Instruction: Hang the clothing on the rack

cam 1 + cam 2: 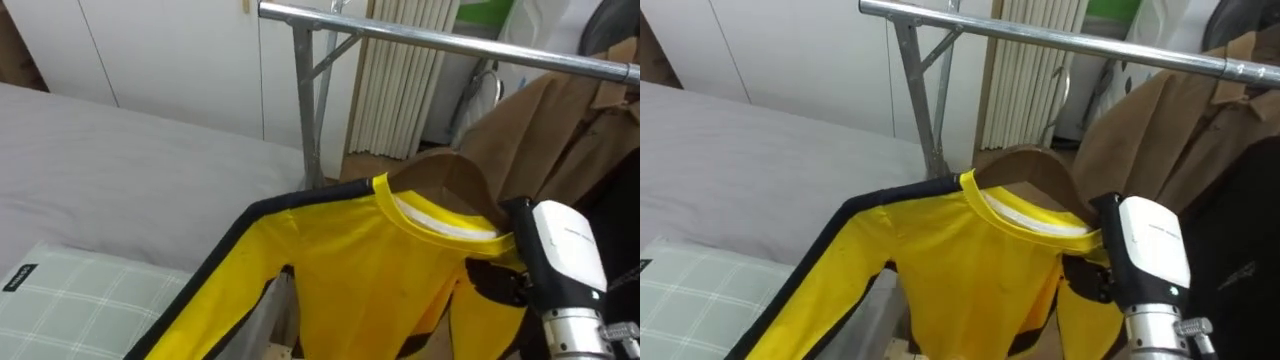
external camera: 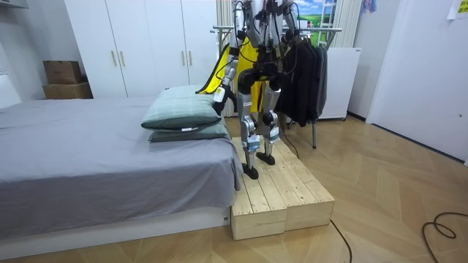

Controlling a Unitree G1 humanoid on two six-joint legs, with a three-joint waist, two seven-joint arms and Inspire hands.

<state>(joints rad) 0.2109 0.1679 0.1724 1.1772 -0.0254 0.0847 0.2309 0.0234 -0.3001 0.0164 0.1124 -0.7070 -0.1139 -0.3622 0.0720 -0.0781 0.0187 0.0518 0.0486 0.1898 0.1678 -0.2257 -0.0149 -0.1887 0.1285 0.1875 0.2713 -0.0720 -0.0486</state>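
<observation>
A yellow shirt with black stripes along its sleeves hangs on a brown wooden hanger that shows at the collar. It is held below the metal rail of the clothes rack, not touching it. My right hand reaches up from the lower right to the collar's right side, with its fingers closed on the cloth. In the room view my left hand is low by the shirt's trailing end, and I stand on a wooden platform facing the rack.
A brown coat and dark clothes hang on the rail's right part. The rack's upright post stands left of centre. A grey bed with a checked pillow lies to my left. A pale pleated curtain is behind the rack.
</observation>
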